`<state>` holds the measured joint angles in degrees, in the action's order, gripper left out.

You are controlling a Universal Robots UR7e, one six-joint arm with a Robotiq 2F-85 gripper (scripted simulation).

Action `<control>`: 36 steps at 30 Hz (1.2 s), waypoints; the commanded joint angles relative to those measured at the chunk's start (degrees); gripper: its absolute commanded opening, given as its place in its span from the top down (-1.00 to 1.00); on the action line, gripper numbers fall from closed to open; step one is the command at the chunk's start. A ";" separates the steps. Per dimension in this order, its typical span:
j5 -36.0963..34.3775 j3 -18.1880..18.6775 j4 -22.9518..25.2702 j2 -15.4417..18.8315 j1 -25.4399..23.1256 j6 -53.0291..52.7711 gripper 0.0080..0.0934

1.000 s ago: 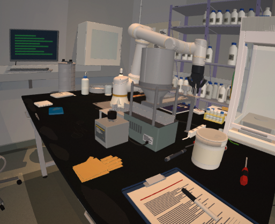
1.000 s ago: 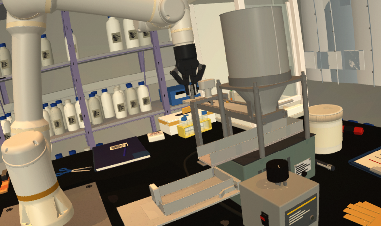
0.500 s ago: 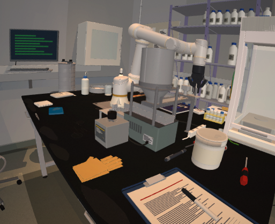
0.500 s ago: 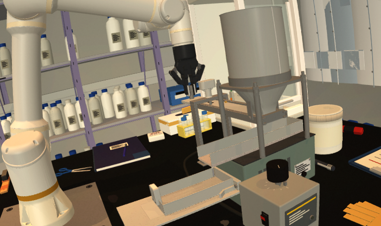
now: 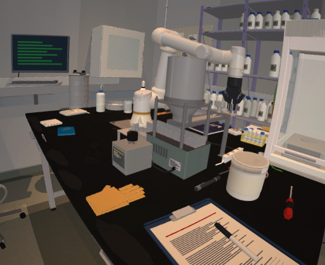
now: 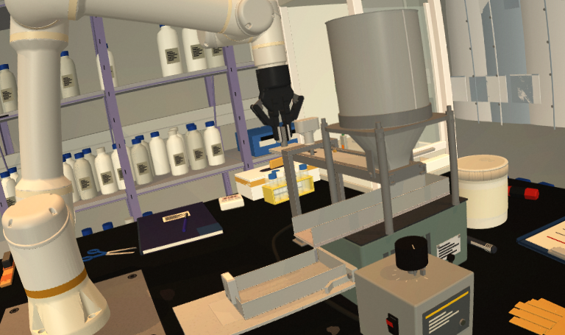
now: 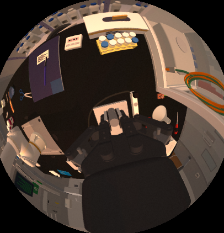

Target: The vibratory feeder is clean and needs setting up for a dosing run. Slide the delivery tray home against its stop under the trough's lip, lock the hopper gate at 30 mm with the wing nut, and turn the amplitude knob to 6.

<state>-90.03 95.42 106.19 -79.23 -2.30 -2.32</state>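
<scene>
The vibratory feeder point(image 5: 180, 153) sits mid-bench, its grey hopper point(image 6: 379, 77) on a frame above the trough point(image 6: 371, 208). The delivery tray point(image 6: 287, 283) lies on its base plate below the trough's lip. The black amplitude knob point(image 6: 411, 253) tops the grey control box point(image 5: 131, 156). At the far end of the hopper frame, the gate plate point(image 6: 291, 148) sticks out. I hold its tab in my closed gripper point(image 6: 283, 139), seen from above by the wrist camera point(image 7: 114, 117). A pale knob-like part point(image 6: 307, 128) stands just beside my fingers.
The hopper frame's posts point(image 6: 291, 181) stand beside my gripper. A vial rack point(image 6: 287, 186) and box sit behind on the bench. The balance enclosure point(image 5: 305, 102) is to one side, shelving with bottles point(image 6: 175, 148) behind. A white tub point(image 5: 246, 175) stands beside the feeder.
</scene>
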 commanded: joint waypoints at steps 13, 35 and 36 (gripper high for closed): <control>0.03 -0.02 0.02 -0.05 0.04 0.06 1.00; 0.03 -0.02 0.02 -0.05 0.04 0.06 0.06; 0.03 -0.02 0.02 -0.05 0.04 0.06 0.06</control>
<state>-90.00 95.43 106.18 -79.24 -2.26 -2.26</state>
